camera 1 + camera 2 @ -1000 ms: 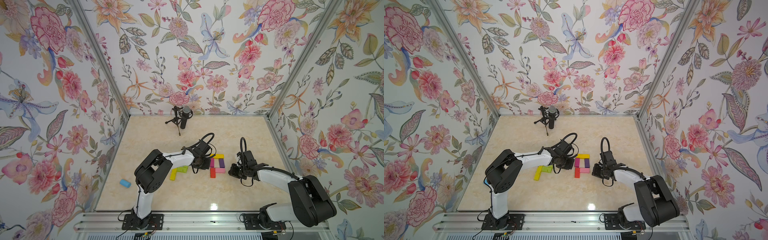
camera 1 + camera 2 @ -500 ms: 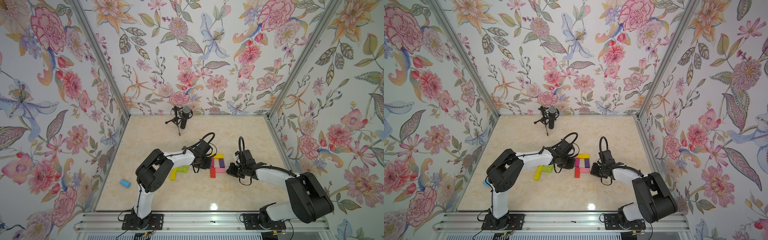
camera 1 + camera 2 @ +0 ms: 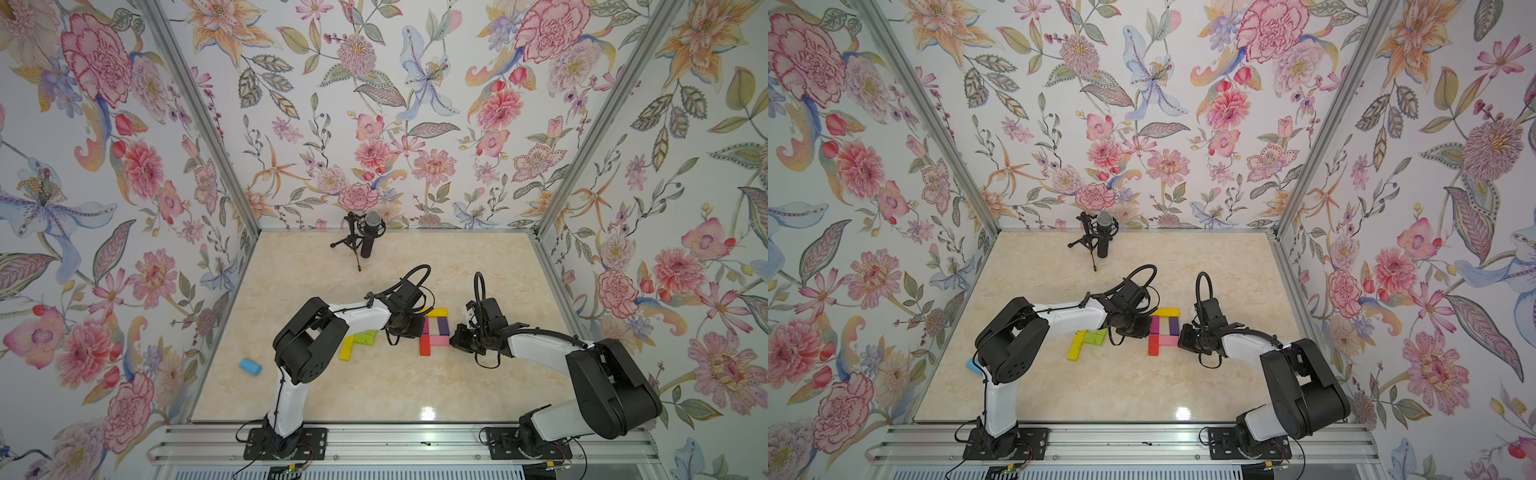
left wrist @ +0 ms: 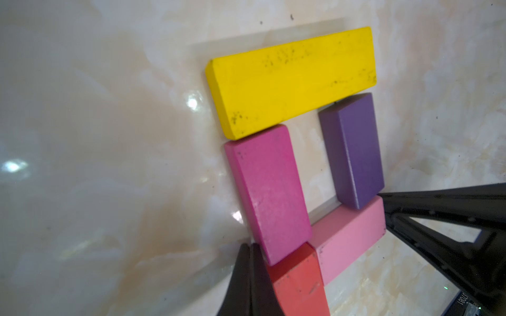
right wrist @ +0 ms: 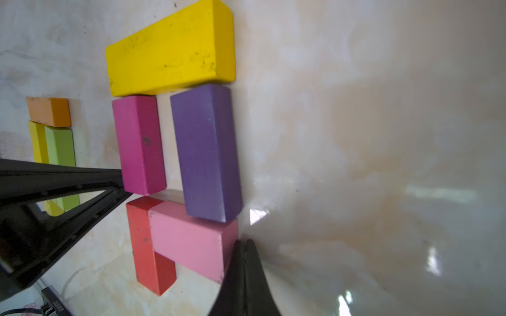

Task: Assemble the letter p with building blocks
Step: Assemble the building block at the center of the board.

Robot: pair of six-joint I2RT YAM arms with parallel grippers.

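We see both jaws closed, empty: left jaws touching the magenta block (image 4: 268,191), right jaws touching the pink block (image 5: 189,240).

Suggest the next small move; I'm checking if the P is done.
Probably lift both away: the shut left gripper sits at the red block, the shut right gripper at the pink block; yellow block, magenta block, purple block already close the loop.

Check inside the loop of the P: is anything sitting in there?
Only bare table shows between the yellow block, magenta block, purple block and pink block. Block edges hide thin slivers of it in each wrist view.
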